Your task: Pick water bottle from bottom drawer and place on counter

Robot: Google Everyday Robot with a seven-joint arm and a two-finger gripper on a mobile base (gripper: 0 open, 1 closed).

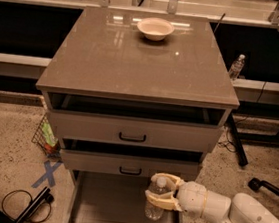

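The water bottle (156,202), clear with a white cap, is upright over the right part of the open bottom drawer (111,201). My gripper (158,190) comes in from the lower right on a pale arm, and its two tan fingers (164,178) are closed around the bottle's upper body. I cannot tell whether the bottle's base is at or above the drawer floor. The glossy grey-brown counter (120,56) tops the cabinet above.
A white bowl (155,28) sits at the back of the counter. The two upper drawers (133,131) are pulled partly out above the bottle. Another small bottle (236,67) stands on the right shelf rail. A wire basket (46,138) and cables (23,203) lie left on the floor.
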